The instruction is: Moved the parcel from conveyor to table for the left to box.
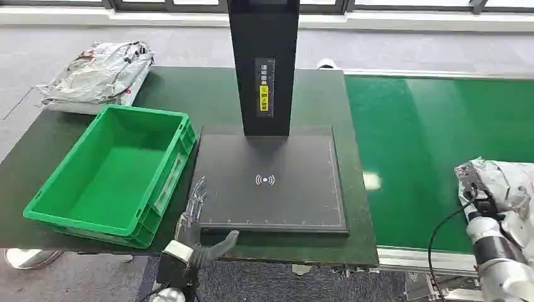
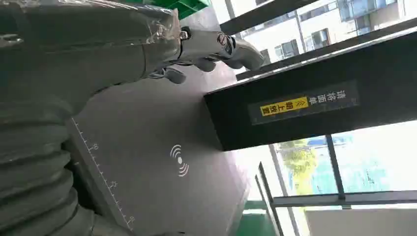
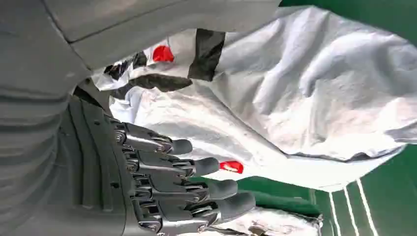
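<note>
My right hand (image 3: 162,191) is open beside the parcel (image 1: 504,182) on the conveyor (image 1: 428,138) — left hand (image 1: 195,220) open by the green crate (image 1: 113,170), scanner post (image 1: 263,63) mid-table (image 1: 208,94).

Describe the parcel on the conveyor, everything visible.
The parcel is a soft, crumpled grey-white plastic mailer bag with black print and small red marks. It lies on the green conveyor belt near its front right edge, partly cut off by the head view. The right hand is at its near edge with fingers extended beside it; whether they touch or grip it cannot be told.
</note>
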{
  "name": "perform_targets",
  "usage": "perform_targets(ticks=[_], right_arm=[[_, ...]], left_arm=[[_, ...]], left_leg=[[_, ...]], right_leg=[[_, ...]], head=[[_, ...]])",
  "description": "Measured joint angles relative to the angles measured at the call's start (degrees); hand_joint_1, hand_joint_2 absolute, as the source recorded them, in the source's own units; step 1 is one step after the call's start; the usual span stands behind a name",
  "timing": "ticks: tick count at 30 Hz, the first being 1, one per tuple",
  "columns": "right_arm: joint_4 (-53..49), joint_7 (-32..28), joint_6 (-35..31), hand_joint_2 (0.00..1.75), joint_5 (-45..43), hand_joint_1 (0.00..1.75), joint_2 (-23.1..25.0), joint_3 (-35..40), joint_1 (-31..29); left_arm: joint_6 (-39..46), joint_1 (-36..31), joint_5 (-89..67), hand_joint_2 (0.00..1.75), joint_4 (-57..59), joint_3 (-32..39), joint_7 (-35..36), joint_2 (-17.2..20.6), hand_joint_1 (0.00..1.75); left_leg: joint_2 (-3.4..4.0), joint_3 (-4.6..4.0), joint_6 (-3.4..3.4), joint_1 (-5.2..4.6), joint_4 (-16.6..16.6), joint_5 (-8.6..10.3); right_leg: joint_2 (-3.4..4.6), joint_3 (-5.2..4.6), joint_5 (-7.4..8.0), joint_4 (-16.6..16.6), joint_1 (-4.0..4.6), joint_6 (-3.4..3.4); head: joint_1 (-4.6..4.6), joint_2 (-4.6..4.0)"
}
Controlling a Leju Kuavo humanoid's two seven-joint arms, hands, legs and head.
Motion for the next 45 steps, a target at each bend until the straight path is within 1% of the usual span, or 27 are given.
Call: perform_targets(ticks=[6, 9, 12, 14, 19, 25, 29, 34, 39, 44, 45], right_arm=[[1.8, 0.2, 0.0, 1.75, 0.3, 0.0, -0.5, 0.0, -0.7], [2.4, 3.3, 1.2, 1.75, 3.2, 0.0, -0.8, 0.0, -1.0], [3.0, 7.4, 4.4, 1.75, 7.5, 0.0, -1.1, 0.7, -1.8], [3.5, 10.6, 7.6, 1.75, 10.0, 0.0, -1.2, 1.4, -2.5], [4.4, 15.1, 13.0, 1.75, 13.9, 0.0, -1.4, 3.2, -2.7], [5.2, 20.7, 23.6, 1.75, 20.3, 0.0, -1.7, 7.0, -2.7], [5.3, 21.4, 26.5, 1.75, 21.6, 0.0, -1.7, 9.2, -2.8], [5.4, 20.7, 29.2, 1.75, 22.6, 0.0, -1.7, 10.4, -2.8], [5.6, 17.8, 32.7, 1.75, 23.3, 0.0, -1.7, 10.8, -2.7], [5.7, 13.9, 36.9, 1.75, 23.1, 0.0, -1.2, 10.8, -1.2], [5.8, 13.3, 37.2, 1.75, 22.9, 0.07, -1.2, 10.8, -1.0]], left_arm=[[0.0, 0.0, 0.1, 1.75, 0.0, 0.0, 0.0, 0.2, 0.0], [0.1, 0.0, 0.2, 1.75, 0.0, 0.0, 0.0, 0.3, 0.0], [0.2, 0.0, 0.3, 1.75, 0.0, 0.0, 0.0, 0.6, 0.0], [0.2, 0.1, 0.3, 1.75, -0.1, 0.0, 0.0, 0.7, 0.0], [0.0, 0.1, 0.3, 1.75, -0.2, 0.0, 0.1, 0.9, 0.0], [-0.4, 0.0, 0.3, 1.75, -0.2, 0.0, 0.1, 1.0, 0.0], [-0.7, -0.1, 0.1, 1.75, -0.2, 0.0, 0.5, 0.9, 0.0], [-1.5, -1.0, -0.3, 1.75, 0.0, 0.0, 0.8, 0.7, 0.0], [-1.8, -1.4, -0.3, 1.75, 0.4, 0.0, 0.8, 0.6, 0.0], [-2.4, -1.8, -0.3, 1.75, 0.6, 0.0, 0.6, 0.6, 0.0], [-2.5, -1.9, -0.3, 1.75, 0.7, 0.0, 0.5, 0.5, 0.0]], left_leg=[[0.01, 0.0, 0.02, 0.0, 0.0, 0.02], [0.0, -0.01, 0.02, 0.0, 0.0, 0.02], [0.01, -0.02, 0.02, 0.0, 0.0, 0.02], [0.01, -0.01, 0.02, 0.0, 0.0, 0.02], [-0.02, -0.01, 0.04, 0.0, 0.0, 0.03], [-0.01, -0.02, 0.05, 0.0, 0.0, 0.03], [0.0, -0.01, 0.05, 0.0, 0.0, 0.03], [-0.01, -0.01, 0.06, 0.0, 0.0, 0.04], [-0.02, -0.01, 0.06, 0.0, 0.0, 0.04], [-0.03, -0.01, 0.06, 0.01, 0.0, 0.04], [-0.02, -0.01, 0.06, 0.01, 0.0, 0.04]], right_leg=[[0.0, 0.0, 0.0, 0.0, -0.01, 0.0], [0.0, 0.01, 0.0, 0.0, -0.01, 0.0], [0.0, 0.0, 0.0, 0.0, -0.01, 0.0], [0.0, -0.01, 0.0, 0.0, -0.01, 0.0], [-0.01, 0.0, 0.0, 0.0, -0.01, 0.0], [0.0, 0.0, 0.0, 0.0, -0.03, 0.0], [0.0, 0.0, 0.0, 0.0, -0.03, 0.0], [-0.01, 0.0, 0.0, 0.0, -0.03, 0.0], [0.0, -0.01, 0.0, 0.0, -0.03, 0.0], [-0.01, -0.01, 0.0, 0.0, -0.02, 0.0], [-0.01, -0.01, 0.0, 0.0, -0.02, 0.0]], head=[[0.0, 0.02], [0.02, 0.0], [0.0, 0.0], [0.0, 0.0], [0.0, 0.0], [0.0, 0.0], [0.0, 0.0], [0.0, 0.02], [0.0, 0.02], [0.0, 0.02], [0.0, 0.0]])
